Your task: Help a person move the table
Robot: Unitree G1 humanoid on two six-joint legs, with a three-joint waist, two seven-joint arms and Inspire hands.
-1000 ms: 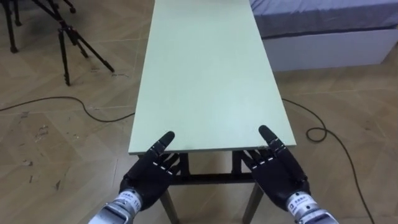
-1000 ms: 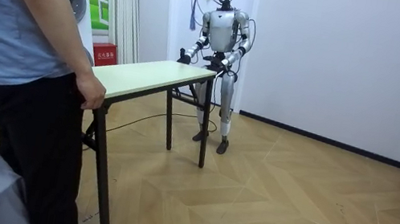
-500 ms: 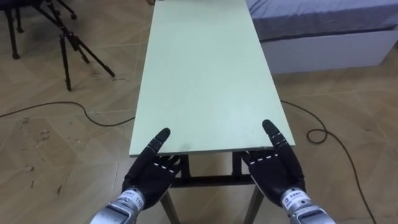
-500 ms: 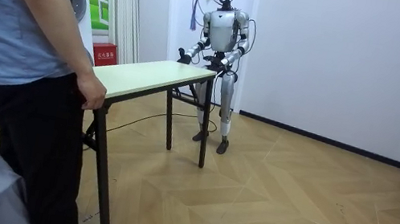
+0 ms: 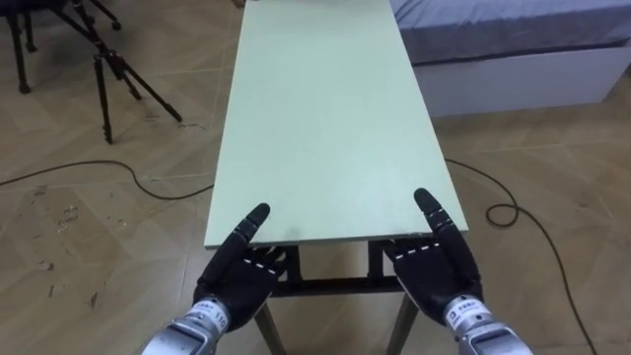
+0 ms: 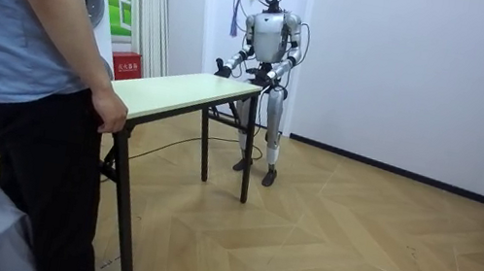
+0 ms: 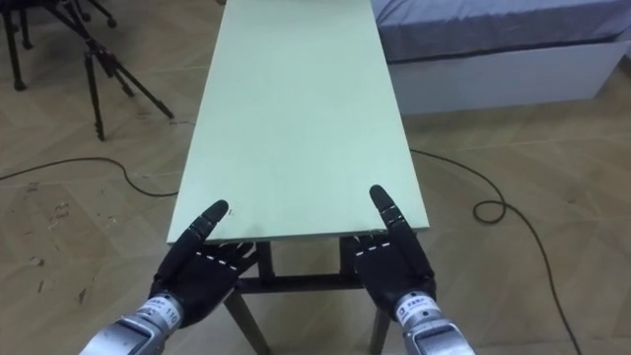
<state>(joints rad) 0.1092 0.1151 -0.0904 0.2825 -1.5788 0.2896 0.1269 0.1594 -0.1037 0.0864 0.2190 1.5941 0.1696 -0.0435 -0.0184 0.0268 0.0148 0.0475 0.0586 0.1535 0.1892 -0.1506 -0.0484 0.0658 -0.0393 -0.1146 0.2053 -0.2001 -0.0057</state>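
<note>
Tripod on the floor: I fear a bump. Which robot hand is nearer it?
Left. The left hand sits at the near table corner toward the tripod; the right hand at the opposite near corner.

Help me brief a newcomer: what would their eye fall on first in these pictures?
The long pale green table runs straight away from the robot, whose dark left hand and right hand sit at its near short edge, one by each corner. In the room view a person stands at the table's other end with a hand at that edge. A black tripod stands left of the table, a bed to its right.
</note>
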